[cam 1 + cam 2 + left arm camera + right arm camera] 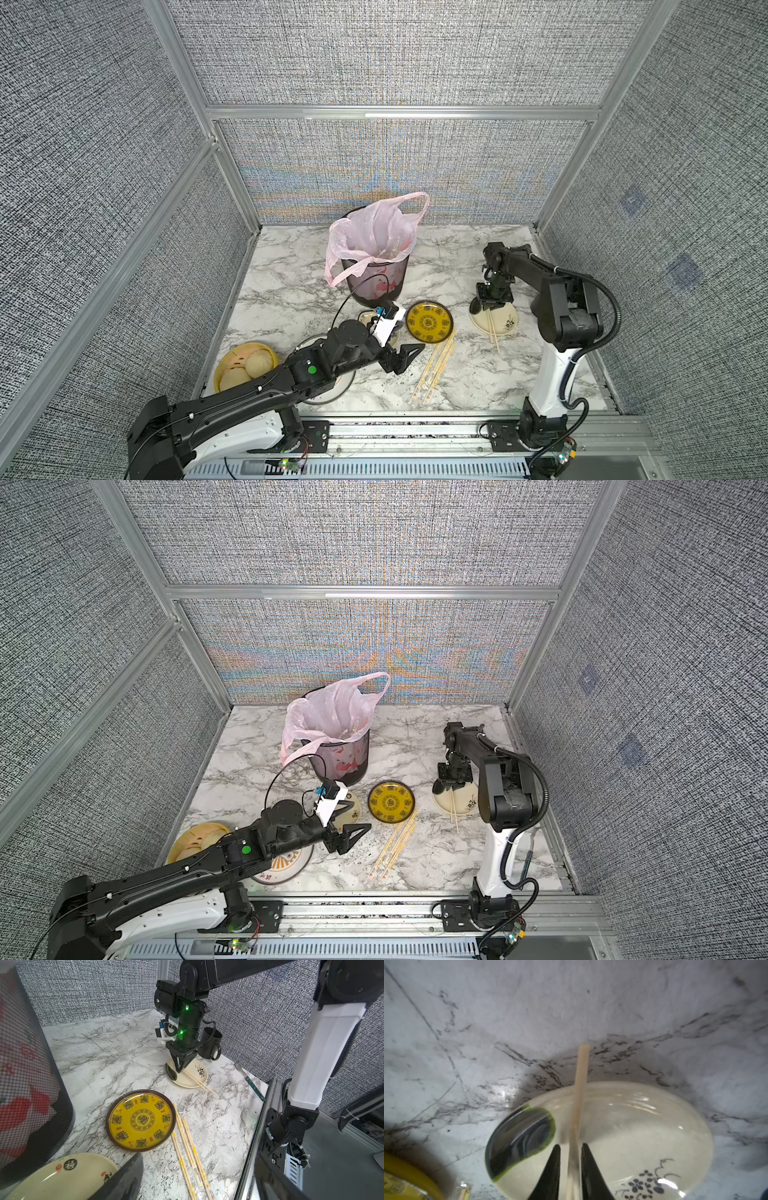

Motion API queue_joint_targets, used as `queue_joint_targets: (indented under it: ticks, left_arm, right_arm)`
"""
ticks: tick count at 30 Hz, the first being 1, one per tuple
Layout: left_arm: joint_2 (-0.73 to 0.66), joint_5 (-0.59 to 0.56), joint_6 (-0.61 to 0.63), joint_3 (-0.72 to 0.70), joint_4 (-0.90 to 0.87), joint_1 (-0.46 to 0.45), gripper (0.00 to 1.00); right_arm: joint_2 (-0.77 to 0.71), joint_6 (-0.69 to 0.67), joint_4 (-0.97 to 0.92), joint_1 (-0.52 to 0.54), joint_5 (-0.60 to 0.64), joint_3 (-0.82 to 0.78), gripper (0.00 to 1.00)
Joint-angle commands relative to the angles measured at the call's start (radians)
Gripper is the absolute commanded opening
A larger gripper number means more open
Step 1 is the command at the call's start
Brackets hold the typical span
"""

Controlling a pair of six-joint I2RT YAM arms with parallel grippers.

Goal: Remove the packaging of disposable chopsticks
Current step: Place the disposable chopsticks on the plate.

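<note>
Hovering low over the cream plate (pixel 654 1126) at the right of the desk (pixel 291 291), my right end effector (pixel 570 1147) stands narrowly parted around a bare pair of disposable chopsticks (pixel 580 1084) lying across the plate's near rim, not pinching them. My left end effector (pixel 409 356) hangs wide apart, holding nothing, just left of the wrapped pairs (pixel 436 365), whose clear packaging (pixel 192 1169) lies on the desk beside the yellow plate (pixel 429 322).
</note>
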Motion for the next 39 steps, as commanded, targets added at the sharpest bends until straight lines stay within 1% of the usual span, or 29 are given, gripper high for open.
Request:
queue_joint_targets:
  ticks: [1,4,8,12,15,17,19,23,27,29,31,33,36,39]
  left_arm:
    - [-0.004,-0.019,0.013,-0.002,0.018,0.000,0.83]
    - [-0.007,-0.014,0.013,-0.005,0.020,0.000,0.83]
    - [-0.009,-0.011,0.011,-0.010,0.027,0.000,0.83]
    - [-0.010,-0.008,0.012,-0.013,0.032,0.000,0.83]
    - [-0.010,-0.008,0.011,-0.012,0.033,0.000,0.83]
    - [-0.011,-0.007,0.011,-0.013,0.036,0.000,0.84]
    - [-0.010,-0.003,0.010,-0.016,0.039,-0.001,0.84]
    - [-0.013,0.004,0.009,-0.020,0.047,0.000,0.83]
    - [-0.014,-0.003,0.012,-0.019,0.038,0.000,0.83]
    - [-0.018,-0.005,0.011,-0.020,0.039,-0.001,0.83]
    - [-0.025,-0.004,0.010,-0.024,0.038,0.000,0.83]
    - [-0.036,-0.002,0.009,-0.028,0.036,0.000,0.83]
    - [-0.054,-0.002,0.009,-0.034,0.030,0.000,0.83]
    - [-0.063,-0.002,0.006,-0.036,0.023,0.000,0.83]
  right_arm:
    - [-0.028,0.014,-0.015,0.000,0.007,-0.009,0.23]
    - [-0.048,0.021,-0.008,0.000,0.020,-0.018,0.26]
    - [-0.036,0.028,-0.014,0.000,0.046,-0.021,0.26]
    - [-0.026,0.033,-0.007,0.000,0.039,-0.023,0.27]
    - [-0.032,0.035,-0.003,0.003,0.040,-0.026,0.26]
    - [-0.034,0.036,0.000,0.003,0.041,-0.029,0.23]
    - [-0.033,0.039,0.000,0.003,0.041,-0.034,0.22]
    - [-0.045,0.044,-0.004,0.005,0.041,-0.047,0.26]
    - [-0.103,0.045,0.026,0.017,0.022,-0.072,0.31]
    - [-0.107,0.044,0.014,0.017,0.034,-0.071,0.34]
    - [-0.121,0.047,0.020,0.017,0.029,-0.081,0.35]
    - [-0.158,0.054,0.039,0.014,-0.002,-0.104,0.35]
    - [-0.227,0.062,0.049,0.011,0.004,-0.137,0.34]
    - [-0.288,0.074,0.046,0.005,0.016,-0.189,0.29]
